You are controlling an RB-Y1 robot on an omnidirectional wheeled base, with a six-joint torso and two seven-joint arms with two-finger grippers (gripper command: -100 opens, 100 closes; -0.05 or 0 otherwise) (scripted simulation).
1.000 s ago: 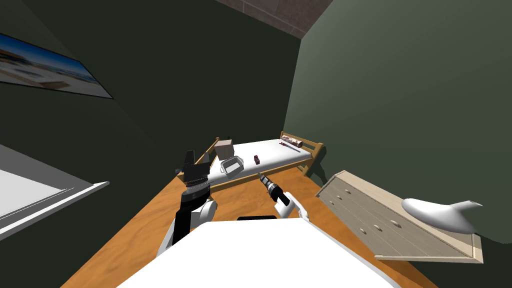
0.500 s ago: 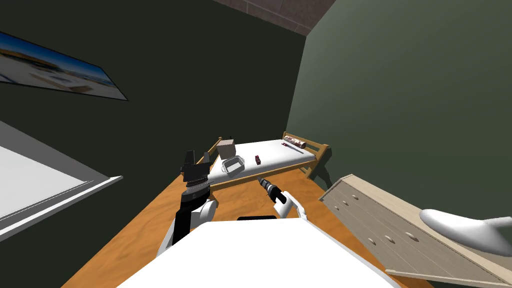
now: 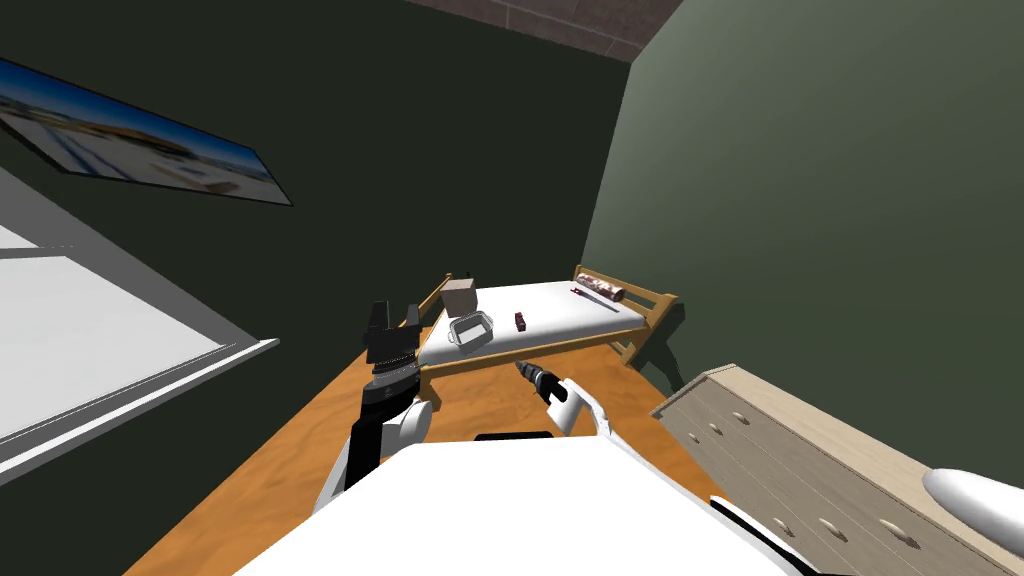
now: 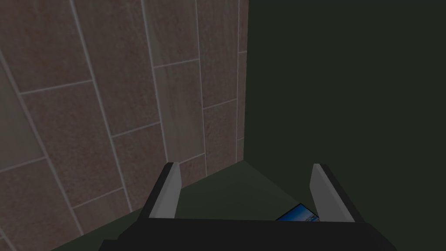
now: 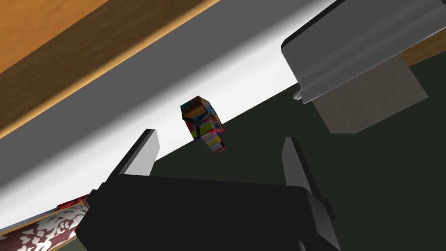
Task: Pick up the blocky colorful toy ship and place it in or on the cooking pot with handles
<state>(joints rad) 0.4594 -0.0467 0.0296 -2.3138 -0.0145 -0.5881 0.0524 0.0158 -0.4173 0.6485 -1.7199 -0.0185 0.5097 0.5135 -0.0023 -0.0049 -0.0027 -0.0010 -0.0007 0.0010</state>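
While the toy ship (image 5: 204, 123) is lying near the pot (image 3: 469, 331) on the bed (image 3: 560, 300), the right hand (image 3: 521, 367) is hovering wide.

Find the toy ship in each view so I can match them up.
Head view: toy ship on the white mattress, right of the grey pot.
Right wrist view: toy ship centred ahead of the open right gripper, on the mattress.
Left wrist view: open left gripper points upward, away from the mattress.
Shared landmark: the pot, near the ship in both.
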